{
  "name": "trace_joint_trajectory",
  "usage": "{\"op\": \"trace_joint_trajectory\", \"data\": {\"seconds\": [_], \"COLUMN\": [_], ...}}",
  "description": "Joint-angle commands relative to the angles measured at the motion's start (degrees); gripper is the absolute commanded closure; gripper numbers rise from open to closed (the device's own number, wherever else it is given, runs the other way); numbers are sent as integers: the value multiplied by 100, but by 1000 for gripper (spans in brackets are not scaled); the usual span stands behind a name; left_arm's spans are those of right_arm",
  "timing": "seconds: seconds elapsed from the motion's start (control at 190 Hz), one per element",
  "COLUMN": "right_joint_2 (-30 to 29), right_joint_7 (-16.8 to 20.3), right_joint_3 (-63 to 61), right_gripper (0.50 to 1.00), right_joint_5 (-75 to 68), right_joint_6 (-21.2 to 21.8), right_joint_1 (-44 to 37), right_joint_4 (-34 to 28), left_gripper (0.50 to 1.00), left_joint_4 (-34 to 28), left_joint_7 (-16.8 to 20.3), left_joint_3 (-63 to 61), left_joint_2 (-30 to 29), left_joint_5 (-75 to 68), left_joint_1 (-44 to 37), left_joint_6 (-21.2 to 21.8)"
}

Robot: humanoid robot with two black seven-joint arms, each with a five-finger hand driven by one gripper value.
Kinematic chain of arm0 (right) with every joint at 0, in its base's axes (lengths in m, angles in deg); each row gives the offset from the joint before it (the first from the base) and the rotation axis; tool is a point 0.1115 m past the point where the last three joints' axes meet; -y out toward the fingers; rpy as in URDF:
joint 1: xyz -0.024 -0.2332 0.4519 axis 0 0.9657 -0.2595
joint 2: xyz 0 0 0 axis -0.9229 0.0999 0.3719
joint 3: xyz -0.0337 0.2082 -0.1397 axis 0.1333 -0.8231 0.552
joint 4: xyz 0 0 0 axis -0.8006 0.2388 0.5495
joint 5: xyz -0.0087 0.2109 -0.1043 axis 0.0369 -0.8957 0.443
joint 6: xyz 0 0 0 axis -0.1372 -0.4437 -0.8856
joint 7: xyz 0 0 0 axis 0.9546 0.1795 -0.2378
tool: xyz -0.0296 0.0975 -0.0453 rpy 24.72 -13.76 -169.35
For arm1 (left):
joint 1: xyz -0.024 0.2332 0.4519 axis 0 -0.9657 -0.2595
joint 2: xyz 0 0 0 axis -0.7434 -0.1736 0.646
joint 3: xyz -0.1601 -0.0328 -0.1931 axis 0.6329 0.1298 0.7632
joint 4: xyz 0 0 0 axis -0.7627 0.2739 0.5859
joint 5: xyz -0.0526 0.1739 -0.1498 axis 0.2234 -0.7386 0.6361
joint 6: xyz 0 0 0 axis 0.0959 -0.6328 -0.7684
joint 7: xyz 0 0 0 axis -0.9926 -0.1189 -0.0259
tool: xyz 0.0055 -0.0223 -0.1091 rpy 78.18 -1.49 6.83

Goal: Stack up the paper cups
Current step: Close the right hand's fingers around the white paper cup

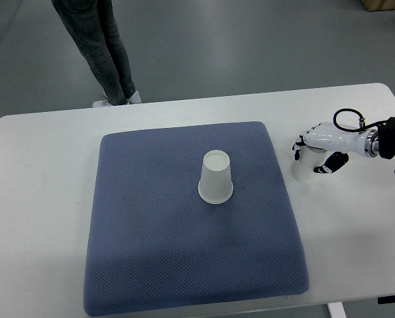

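A white paper cup (216,177) stands upside down near the middle of the blue mat (151,232). A second white paper cup (304,169) stands upside down on the white table just right of the mat. My right hand (315,151) comes in from the right edge and its fingers are wrapped around this second cup, which still rests on the table. The hand hides the cup's top. My left arm is out of view.
The white table (45,165) carries the mat. A person's legs in grey trousers (105,46) stand beyond the table's far edge at the upper left. A brown box corner (383,4) shows at the top right.
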Motion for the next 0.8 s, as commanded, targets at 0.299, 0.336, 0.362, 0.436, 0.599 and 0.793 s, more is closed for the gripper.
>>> {"op": "trace_joint_trajectory", "data": {"seconds": [0.299,0.336,0.362,0.436,0.599,0.793], "right_joint_2": [-97,-97,-105,-114,-97,-35], "right_joint_7": [9,9,9,9,0,-9], "right_joint_3": [11,11,11,11,-42,-51], "right_gripper": [1000,1000,1000,1000,1000,1000], "right_joint_5": [-20,-29,-29,-46,-46,-82], "right_joint_6": [154,172,181,181,189,304], "right_joint_1": [37,37,37,28,-51,-253], "right_joint_4": [1,1,1,1,0,-17], "left_gripper": [500,500,500,500,500,500], "left_joint_4": [0,0,0,0,0,-9], "left_joint_7": [0,0,0,0,0,0], "left_joint_3": [-2,7,7,7,-2,7], "left_joint_2": [0,0,0,0,0,0], "left_joint_5": [0,0,0,0,0,0], "left_joint_1": [0,0,0,0,0,0], "left_joint_6": [-4,5,-4,-4,-4,-4]}}
